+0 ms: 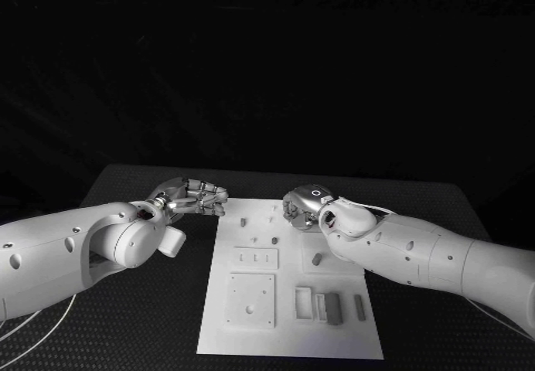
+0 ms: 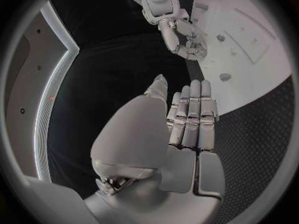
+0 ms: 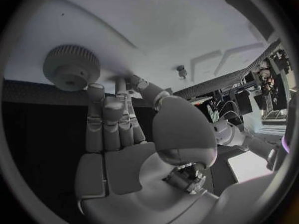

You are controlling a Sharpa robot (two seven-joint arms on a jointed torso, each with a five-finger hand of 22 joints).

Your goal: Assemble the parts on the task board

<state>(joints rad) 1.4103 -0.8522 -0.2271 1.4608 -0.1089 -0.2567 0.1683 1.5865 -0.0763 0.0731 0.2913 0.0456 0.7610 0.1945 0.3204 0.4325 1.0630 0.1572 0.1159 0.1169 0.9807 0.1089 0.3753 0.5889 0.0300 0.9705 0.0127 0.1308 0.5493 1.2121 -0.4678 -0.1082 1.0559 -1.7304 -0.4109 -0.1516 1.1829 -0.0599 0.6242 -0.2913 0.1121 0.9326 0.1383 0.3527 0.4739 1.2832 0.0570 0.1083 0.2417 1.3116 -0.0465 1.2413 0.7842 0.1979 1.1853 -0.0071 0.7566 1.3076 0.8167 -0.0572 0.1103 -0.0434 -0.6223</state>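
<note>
White task board (image 1: 292, 340), plain, with grey parts (image 1: 331, 307) on it near the right hand (image 1: 303, 207). We see both hands silver, the left hand (image 1: 199, 197) too, on white arms (image 1: 67, 251). Table (image 1: 134, 309) beside the left hand is black with a fine dotted weave. Ahead of the right hand's fingers (image 3: 94, 115) sits a grey ridged gear (image 3: 72, 67).

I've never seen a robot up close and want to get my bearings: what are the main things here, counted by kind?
White arms: 2
Silver hands: 2, the left hand and the right hand
White task board: 1
Toothed wheel: 1
Black table: 1
Total: 7, not counting the board's small parts.
</note>
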